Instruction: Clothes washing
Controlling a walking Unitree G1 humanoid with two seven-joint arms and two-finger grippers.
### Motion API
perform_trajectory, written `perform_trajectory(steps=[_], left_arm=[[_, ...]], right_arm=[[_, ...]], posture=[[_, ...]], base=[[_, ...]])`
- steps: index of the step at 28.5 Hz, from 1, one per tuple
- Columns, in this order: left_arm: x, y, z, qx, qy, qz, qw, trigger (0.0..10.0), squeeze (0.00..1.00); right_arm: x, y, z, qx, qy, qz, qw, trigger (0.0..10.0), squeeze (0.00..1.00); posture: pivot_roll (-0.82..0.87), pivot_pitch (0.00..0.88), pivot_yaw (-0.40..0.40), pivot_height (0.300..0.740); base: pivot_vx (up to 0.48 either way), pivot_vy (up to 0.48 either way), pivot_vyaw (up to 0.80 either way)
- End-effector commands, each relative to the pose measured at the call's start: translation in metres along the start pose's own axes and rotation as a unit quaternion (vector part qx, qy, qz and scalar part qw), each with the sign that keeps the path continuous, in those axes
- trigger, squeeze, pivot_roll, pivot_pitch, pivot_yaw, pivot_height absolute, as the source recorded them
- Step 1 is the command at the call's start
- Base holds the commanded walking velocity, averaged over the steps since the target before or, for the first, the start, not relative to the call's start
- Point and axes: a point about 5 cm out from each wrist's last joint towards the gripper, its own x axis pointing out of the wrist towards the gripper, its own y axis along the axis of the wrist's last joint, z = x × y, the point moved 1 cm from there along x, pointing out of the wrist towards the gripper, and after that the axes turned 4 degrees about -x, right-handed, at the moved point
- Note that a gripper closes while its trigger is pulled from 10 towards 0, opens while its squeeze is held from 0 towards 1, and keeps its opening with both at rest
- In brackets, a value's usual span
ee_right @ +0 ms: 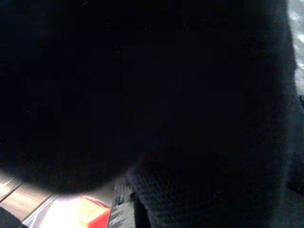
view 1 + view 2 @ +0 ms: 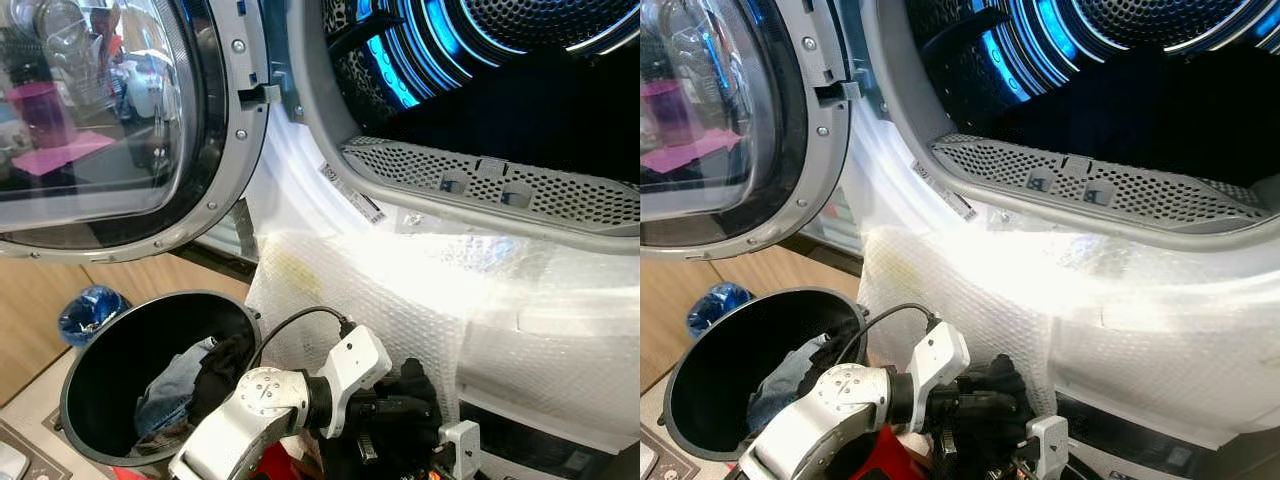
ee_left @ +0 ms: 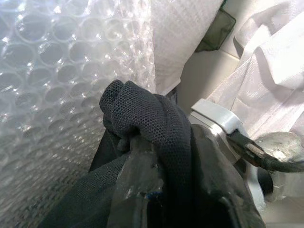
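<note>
- Black cloth [image 3: 152, 123] is bunched around the left hand [image 2: 395, 415], low by the bubble wrap [image 2: 400, 300] under the open washer drum [image 2: 520, 90].
- Left hand grips the cloth.
- Right hand: can't tell.
- More clothes lie in the black basket [image 2: 100, 385].

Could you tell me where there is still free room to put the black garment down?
The open drum, above the dark clothes in its lower part, looks free. The black bin already holds clothes. It is crowded low down, where the left gripper holds the black garment against the bubble wrap.
</note>
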Motion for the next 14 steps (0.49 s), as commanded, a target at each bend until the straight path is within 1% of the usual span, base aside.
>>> perform_trajectory(steps=[1,7,8,9,10,11,12,14], left_arm=[[-0.002,0.009,0.006,0.006,-0.019,0.016,1.000,0.0,0.00],[-0.003,0.012,0.011,0.007,-0.037,0.013,0.999,0.0,0.00],[-0.003,0.012,0.011,0.003,-0.043,0.009,0.999,2.2,0.00],[-0.004,0.011,0.012,0.004,-0.048,0.005,0.999,3.2,0.53],[-0.005,0.010,0.014,0.004,-0.057,0.000,0.998,3.3,0.87],[-0.007,0.008,0.017,0.004,-0.071,-0.009,0.997,4.7,1.00],[-0.012,0.003,0.021,0.003,-0.093,-0.031,0.995,9.5,1.00],[-0.020,-0.001,0.023,0.003,-0.106,-0.055,0.993,9.3,1.00]], right_arm=[[-0.001,-0.005,0.001,0.006,-0.010,-0.006,1.000,0.0,0.00],[0.000,-0.004,0.003,0.011,-0.018,0.005,1.000,0.0,0.00],[0.001,-0.004,0.003,0.013,-0.018,0.007,1.000,0.0,0.00],[0.001,-0.004,0.003,0.013,-0.019,0.007,1.000,0.0,0.00],[0.001,-0.004,0.003,0.014,-0.020,0.009,1.000,0.0,0.00],[0.002,-0.004,0.003,0.016,-0.019,0.013,1.000,0.0,0.00],[0.004,-0.003,0.003,0.018,-0.019,0.018,1.000,0.0,0.00],[0.006,-0.002,0.003,0.019,-0.017,0.022,0.999,0.0,0.00]], posture=[[-0.13,0.000,0.088,0.740],[-0.14,0.000,0.097,0.740],[-0.14,0.000,0.099,0.740],[-0.13,0.000,0.102,0.740],[-0.13,0.000,0.103,0.740],[-0.13,0.000,0.107,0.740],[-0.13,0.000,0.110,0.740],[-0.13,0.000,0.113,0.740]], base=[[0.000,0.000,0.00],[0.000,0.000,0.00],[0.000,0.000,0.00],[0.000,0.000,0.00],[0.000,0.000,0.00],[0.000,0.000,0.00],[0.000,0.000,0.00],[0.000,0.000,0.00]])
